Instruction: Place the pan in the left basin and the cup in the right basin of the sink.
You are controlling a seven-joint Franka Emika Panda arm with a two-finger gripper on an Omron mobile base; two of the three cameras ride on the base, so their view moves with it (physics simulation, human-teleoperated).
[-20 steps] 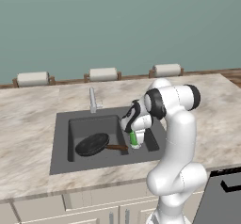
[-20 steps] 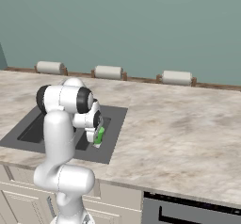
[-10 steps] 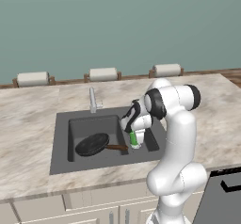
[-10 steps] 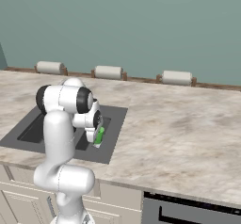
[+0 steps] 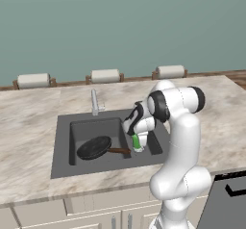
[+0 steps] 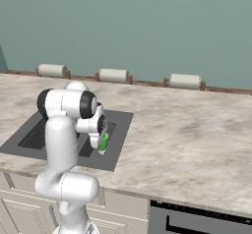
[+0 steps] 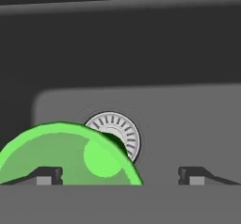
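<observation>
down over the right basin (image 7: 188,119) the gripper (image 7: 120,175) has its tips spread wide, the green cup (image 7: 66,155) loose between them above the drain. the pan (image 5: 94,147) lies in the left basin (image 5: 81,129). the placing looks finished; next, lift straight clear.

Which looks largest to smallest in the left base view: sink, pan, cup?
1. The sink, by far the largest.
2. The pan, lying in the left basin.
3. The cup, smallest, partly hidden by the hand.
</observation>
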